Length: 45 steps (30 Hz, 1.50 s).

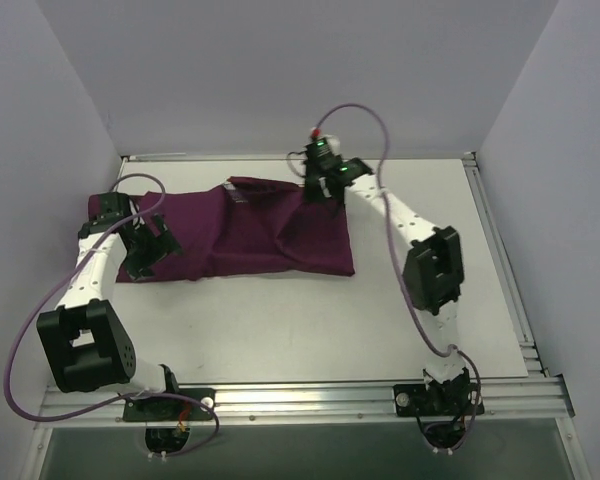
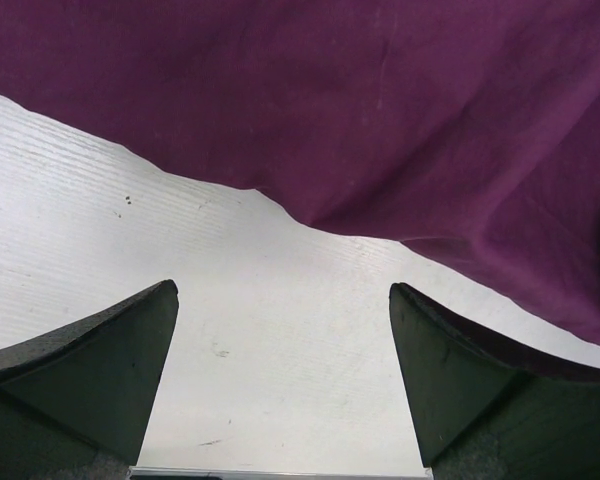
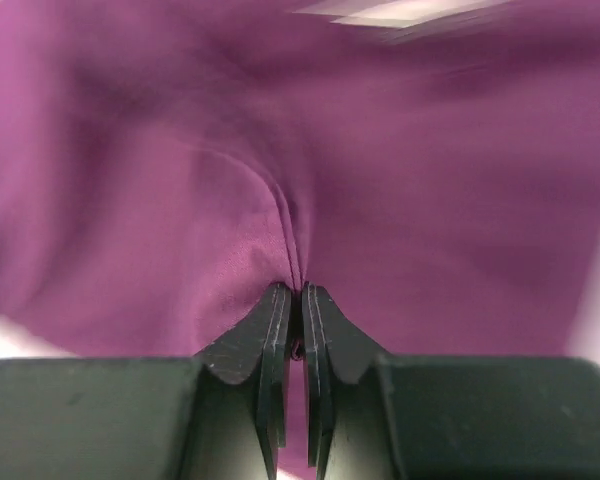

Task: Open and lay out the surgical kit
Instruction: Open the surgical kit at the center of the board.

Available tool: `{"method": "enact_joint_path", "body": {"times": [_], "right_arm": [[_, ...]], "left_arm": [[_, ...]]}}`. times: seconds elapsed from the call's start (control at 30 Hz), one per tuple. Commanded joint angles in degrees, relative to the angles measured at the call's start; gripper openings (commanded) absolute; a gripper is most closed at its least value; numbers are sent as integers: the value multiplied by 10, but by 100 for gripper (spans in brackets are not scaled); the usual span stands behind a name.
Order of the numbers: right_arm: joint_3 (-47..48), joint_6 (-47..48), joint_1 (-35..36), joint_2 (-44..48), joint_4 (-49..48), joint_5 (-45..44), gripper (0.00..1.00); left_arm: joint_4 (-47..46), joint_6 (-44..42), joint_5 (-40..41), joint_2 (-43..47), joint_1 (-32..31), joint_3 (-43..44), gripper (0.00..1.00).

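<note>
The cloth wrap (image 1: 270,235) lies on the table (image 1: 380,320), running from the left side to a little right of centre and nearer the far edge than the near one. It is a long dark purple bundle, mostly flat, with creases through its middle and a flap turned up along its far edge. I judge the job barely begun: the cloth covers nearly everything, only its left part is spread out, and I see just a bit of metal at its far edge.

As for containers, I can see only a corner of the wire-mesh tray, and no instruments in any view. If they are here they sit under the cloth, and I cannot tell that from its shape alone. So the rest of the unwrapping, then lifting out and laying down the pieces, is left to do.

My right gripper (image 1: 318,185) is at the wrap's far edge, toward its right end. In the wrist view its jaws are pressed together with a thin ridge of purple fabric pinched between them, so I have hold of a fold there. My left gripper (image 1: 160,245) is at the wrap's left end, near edge. Its jaws stand wide apart with nothing in them; bare table shows between the fingers (image 2: 100,350) and the cloth's hem lies just beyond the tips.
</note>
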<state>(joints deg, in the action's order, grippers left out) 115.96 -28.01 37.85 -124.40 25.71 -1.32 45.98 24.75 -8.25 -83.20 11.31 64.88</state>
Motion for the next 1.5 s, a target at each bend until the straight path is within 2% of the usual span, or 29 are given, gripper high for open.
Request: {"method": "enact_joint_path", "body": {"times": [0.0,0.17,0.23,0.33,0.4,0.53,0.57,0.6,0.73,0.83,0.9,0.97,1.07,1.13,1.17,1.2,1.23,1.3,1.33,1.37,1.4,1.43,1.47], "right_arm": [[-84,14,-144,138,46,-145,0],[-211,50,-345,210,27,-225,0],[-226,60,-382,212,11,-226,0],[-223,93,-424,178,8,-298,0],[-209,88,-448,142,32,-287,1],[-182,123,-458,98,33,-270,26],[-171,130,-458,89,42,-273,47],[-156,131,-458,78,54,-272,54],[-107,125,-444,90,85,-228,62],[-120,117,-420,118,83,-163,65],[-146,105,-401,129,79,-113,65],[-161,96,-386,136,78,-129,65],[-167,108,-387,144,79,-178,66],[-137,119,-393,137,84,-205,72],[-127,123,-393,133,86,-198,74],[-122,126,-393,126,83,-178,73],[-131,126,-392,123,76,-92,71],[-158,113,-386,112,44,-8,61],[-175,104,-379,111,34,16,50],[-222,96,-365,113,-2,76,45],[-247,85,-360,119,-21,93,37],[-268,60,-357,122,-36,102,20],[-305,51,-356,122,-65,110,13]], "left_arm": [[-32,-11,-4,-8,-4,-9,96],[-46,5,4,-43,-12,-13,95],[-42,10,10,-64,-14,-1,94],[-37,16,6,-89,-23,27,94],[-35,14,4,-100,-30,45,94],[-26,14,10,-123,-36,64,94],[-23,13,12,-126,-36,68,94],[-16,11,15,-128,-37,72,94],[-17,1,53,-128,-34,83,94],[-18,-10,61,-148,-32,99,94],[-11,-17,63,-167,-31,111,99],[-9,-20,60,-195,-30,129,83],[-12,-17,61,-217,-30,144,71],[-17,-16,68,-232,-29,157,63],[-17,-16,69,-238,-27,163,55],[-20,-16,69,-245,-26,171,43],[-21,-15,64,-262,-25,174,37],[-19,-15,59,-281,-25,187,27],[-17,-12,49,-298,-25,190,22],[-17,-10,43,-305,-27,192,20],[-19,-4,39,-310,-28,191,19],[-23,-1,30,-315,-30,186,19],[-26,0,27,-316,-32,184,19]]}}
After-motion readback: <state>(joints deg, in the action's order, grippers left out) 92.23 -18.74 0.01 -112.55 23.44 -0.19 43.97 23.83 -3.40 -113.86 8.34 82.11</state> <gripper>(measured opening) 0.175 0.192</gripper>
